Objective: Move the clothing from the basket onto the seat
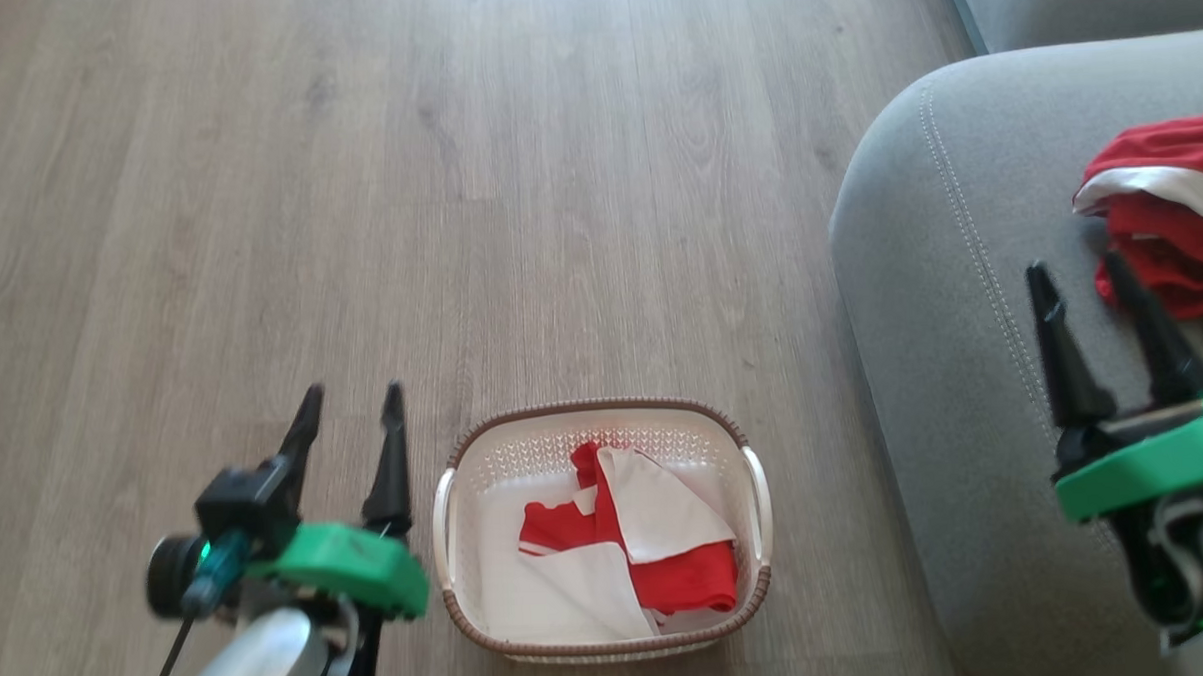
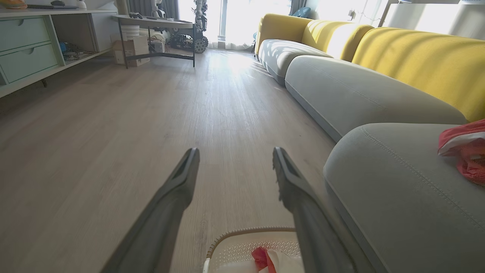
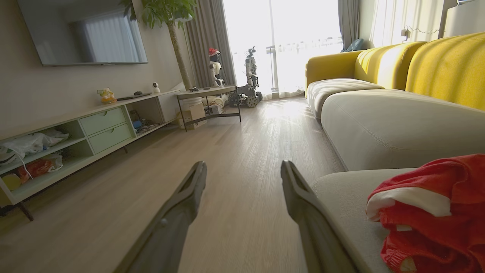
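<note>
Just right of the wide-spread, empty left end effector (image 1: 352, 392) sits a cream-white perforated plastic basket (image 1: 604, 408) holding a red-and-white fabric garment (image 1: 628, 537); the right end effector (image 1: 1076, 263), equally wide and empty, hovers over the light-grey upholstered seat (image 1: 939, 266); a crumpled red garment (image 1: 1167, 208) lies just right of its tips.

Bright daylight from blown-out windows (image 3: 288, 41), glare on floor (image 2: 235, 64), wide-angle edge distortion, head view soft

No readable text, no labels, no brand marks, no numbers, no signs
</note>
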{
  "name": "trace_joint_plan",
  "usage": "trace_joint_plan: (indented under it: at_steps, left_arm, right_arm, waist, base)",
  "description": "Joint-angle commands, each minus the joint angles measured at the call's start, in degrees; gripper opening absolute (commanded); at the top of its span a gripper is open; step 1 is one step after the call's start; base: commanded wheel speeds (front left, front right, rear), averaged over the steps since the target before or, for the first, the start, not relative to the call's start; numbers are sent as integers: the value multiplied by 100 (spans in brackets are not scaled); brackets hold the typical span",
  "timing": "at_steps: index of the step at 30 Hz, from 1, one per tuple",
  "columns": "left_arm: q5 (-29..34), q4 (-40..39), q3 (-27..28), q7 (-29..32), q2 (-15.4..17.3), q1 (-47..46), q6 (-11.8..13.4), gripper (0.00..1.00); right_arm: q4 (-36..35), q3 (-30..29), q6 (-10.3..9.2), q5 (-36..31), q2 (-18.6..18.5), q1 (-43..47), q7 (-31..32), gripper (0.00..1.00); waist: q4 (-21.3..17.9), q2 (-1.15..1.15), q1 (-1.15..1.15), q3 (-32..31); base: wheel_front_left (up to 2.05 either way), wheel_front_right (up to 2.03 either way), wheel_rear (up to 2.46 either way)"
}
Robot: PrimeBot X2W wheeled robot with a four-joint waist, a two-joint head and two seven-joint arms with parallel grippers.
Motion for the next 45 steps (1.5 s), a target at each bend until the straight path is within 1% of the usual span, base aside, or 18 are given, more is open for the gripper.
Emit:
trace_joint_plan:
  at_steps: [1,5,11,18,22,24,25,28,39,45]
  left_arm:
    - [115,-204,362,-70,202,-75,26,100]
    - [445,-366,815,-70,127,450,9,100]
    - [835,-479,1388,-71,-70,1029,-73,100]
    - [1324,-660,1959,-71,-301,1562,-298,100]
    - [1538,-666,2120,-71,-461,1699,-484,100]
    - [1652,-676,2170,-71,-531,1719,-592,100]
    - [1765,-679,2206,-71,-584,1738,-693,100]
    - [1879,-631,2261,-71,-657,1751,-833,100]
    - [2158,-440,2525,-71,-888,1739,-1183,100]
    - [2243,-415,2639,-71,-980,1766,-1284,100]
  right_arm:
    - [-234,28,-2,-80,-39,-14,-52,100]
    - [-300,7,-2,-200,175,235,-52,100]
    - [-442,-37,-2,-397,433,462,-52,100]
    - [-524,-171,-2,-549,637,673,-52,100]
    - [-487,-175,-2,-620,685,707,-52,100]
    - [-478,-145,-2,-643,707,707,-52,100]
    - [-464,-118,-2,-651,720,705,-52,100]
    - [-442,-82,-2,-654,729,691,-52,100]
    - [-419,-49,-2,-613,722,652,-52,100]
    - [-410,-38,-2,-603,725,639,-52,100]
  waist:
    - [17,0,0,-26]
    - [58,0,0,-84]
    - [80,0,0,-142]
    - [84,0,0,-170]
    - [84,0,0,-154]
    - [81,0,0,-153]
    - [78,0,0,-153]
    - [77,0,0,-155]
    - [74,0,0,-161]
    - [67,0,0,-164]
  base:
    - [0,0,0]
    - [0,0,0]
    - [0,0,0]
    - [0,0,0]
    - [0,0,0]
    - [0,0,0]
    - [0,0,0]
    - [0,0,0]
    - [0,0,0]
    - [0,0,0]
